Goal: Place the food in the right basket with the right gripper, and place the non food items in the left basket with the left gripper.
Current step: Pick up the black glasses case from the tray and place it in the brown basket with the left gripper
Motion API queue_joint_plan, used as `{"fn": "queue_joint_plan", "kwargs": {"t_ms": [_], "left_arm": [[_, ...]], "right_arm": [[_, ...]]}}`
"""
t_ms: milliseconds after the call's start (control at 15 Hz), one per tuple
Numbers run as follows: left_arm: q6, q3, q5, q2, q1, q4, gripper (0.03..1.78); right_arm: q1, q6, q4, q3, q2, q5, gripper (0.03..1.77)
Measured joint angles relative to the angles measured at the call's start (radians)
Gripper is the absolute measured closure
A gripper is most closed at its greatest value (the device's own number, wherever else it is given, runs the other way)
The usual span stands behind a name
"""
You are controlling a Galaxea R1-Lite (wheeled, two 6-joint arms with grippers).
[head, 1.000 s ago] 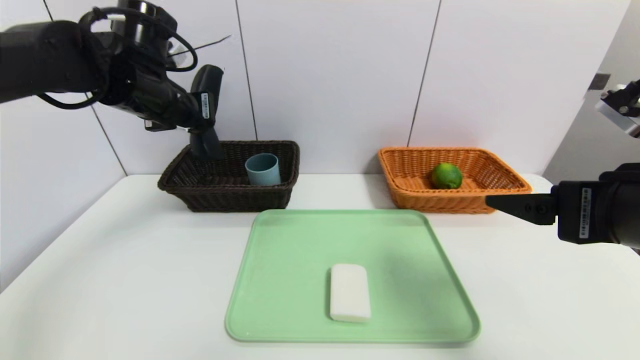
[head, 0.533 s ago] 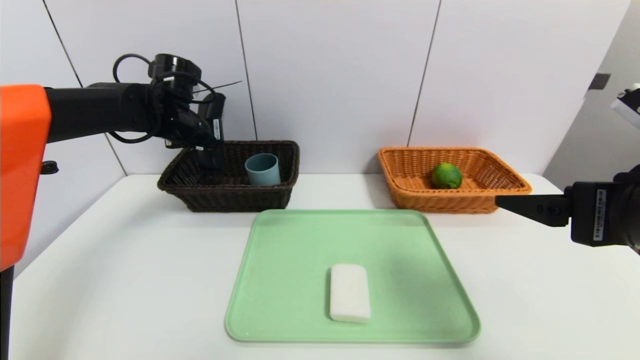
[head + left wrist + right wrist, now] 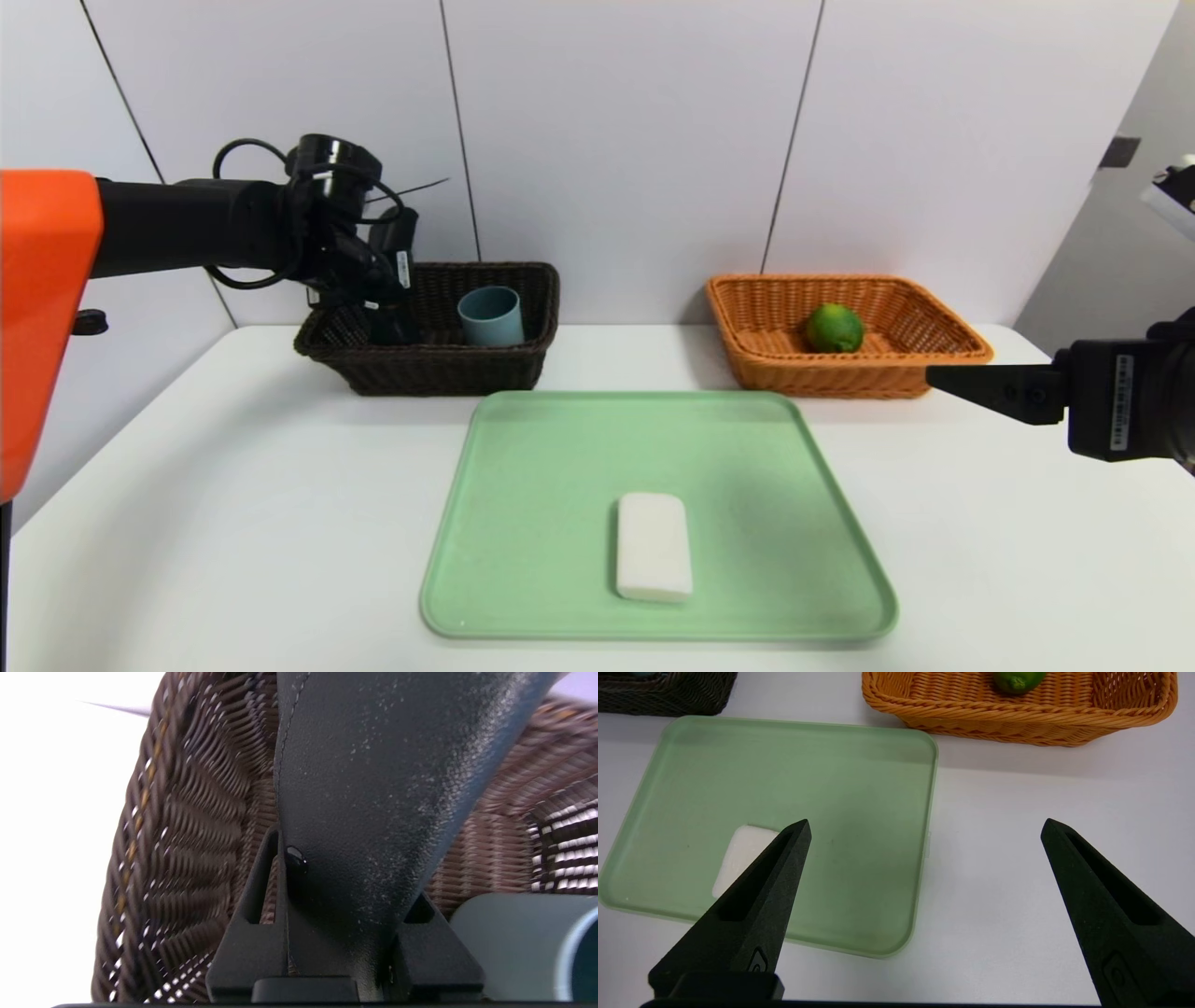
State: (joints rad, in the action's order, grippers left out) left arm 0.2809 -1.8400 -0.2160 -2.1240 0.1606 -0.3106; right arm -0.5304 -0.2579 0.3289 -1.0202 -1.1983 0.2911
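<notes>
Lowered since a second ago, the left pincer (image 3: 390,322) now sits inside the dark basket (image 3: 439,364), clamped on the black leather-like case, beside the cup (image 3: 491,315) (close, though contact is unclear). That low hold looks meant to lay the case down rather than drop it. Everything else matches the earlier frame: lime (image 3: 834,328) in the orange basket (image 3: 775,369), soap (image 3: 653,546) on the green tray (image 3: 523,597) on the surface (image 3: 233,523), and the right pincer (image 3: 924,830) parked with jaws wide and empty above the surface's right side.
</notes>
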Motion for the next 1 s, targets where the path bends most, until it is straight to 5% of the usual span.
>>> {"fn": "queue_joint_plan", "kwargs": {"t_ms": [267, 867, 1000], "left_arm": [[-0.003, 0.030, -0.029, 0.004, 0.001, 0.092, 1.30], [0.000, 0.050, -0.031, 0.003, 0.004, 0.092, 1.30], [0.000, 0.056, -0.031, 0.004, 0.003, 0.093, 1.04]], "right_arm": [[0.000, 0.000, -0.001, 0.019, 0.010, 0.000, 0.10], [0.000, 0.000, -0.001, 0.037, 0.027, 0.000, 0.10], [0.000, 0.000, 0.000, 0.037, 0.030, 0.000, 0.10]]}}
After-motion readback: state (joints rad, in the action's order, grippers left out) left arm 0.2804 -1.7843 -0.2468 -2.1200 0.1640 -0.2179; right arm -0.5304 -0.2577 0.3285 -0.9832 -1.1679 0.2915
